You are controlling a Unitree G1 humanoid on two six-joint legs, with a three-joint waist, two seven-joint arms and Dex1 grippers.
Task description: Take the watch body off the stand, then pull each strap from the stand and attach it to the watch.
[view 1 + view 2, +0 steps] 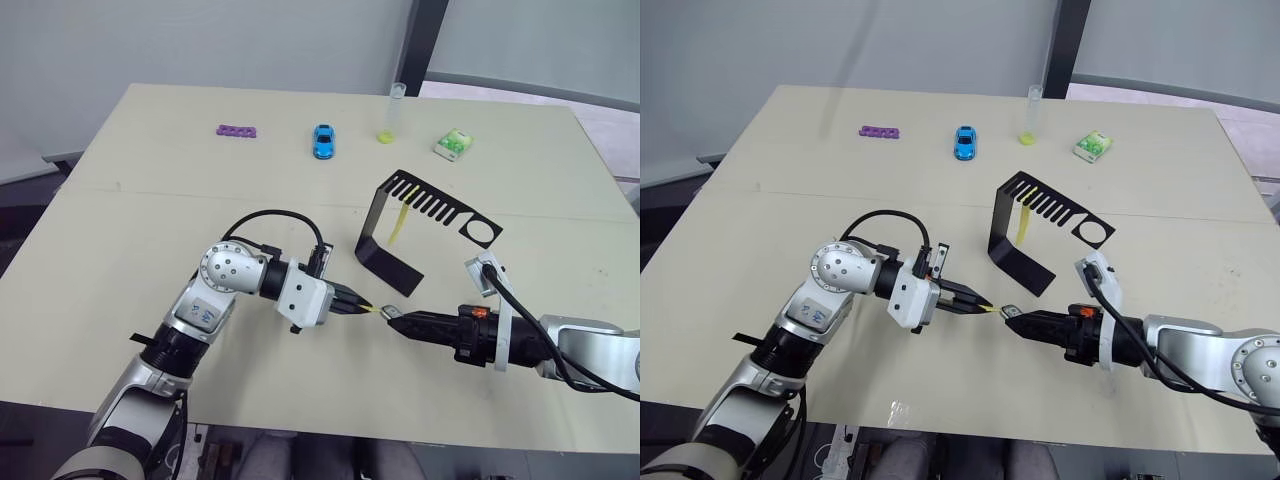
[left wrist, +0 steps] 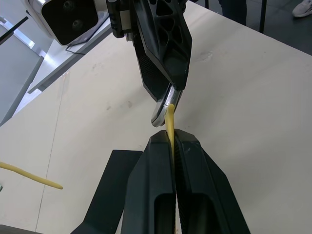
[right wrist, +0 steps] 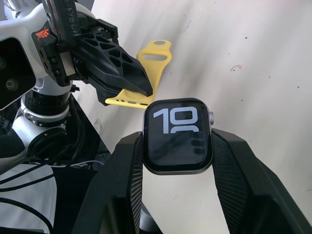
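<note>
Above the table's front middle, my right gripper (image 3: 178, 146) is shut on the watch body (image 3: 178, 135), a black rounded-square case whose screen shows "10". My left gripper (image 2: 171, 140) is shut on a yellow strap (image 3: 155, 54), and the strap's end (image 1: 373, 309) meets the watch's edge. The two grippers point at each other tip to tip (image 1: 362, 306) (image 1: 393, 316). Behind them stands the black stand (image 1: 385, 255), with a second yellow strap (image 1: 399, 222) hanging from its slotted top arm.
Along the table's far side lie a purple piece (image 1: 238, 131), a blue toy car (image 1: 324, 141), a clear tube with a yellow bottom (image 1: 391, 115) and a green-white box (image 1: 453, 146). The table's front edge (image 1: 300, 420) runs just below the arms.
</note>
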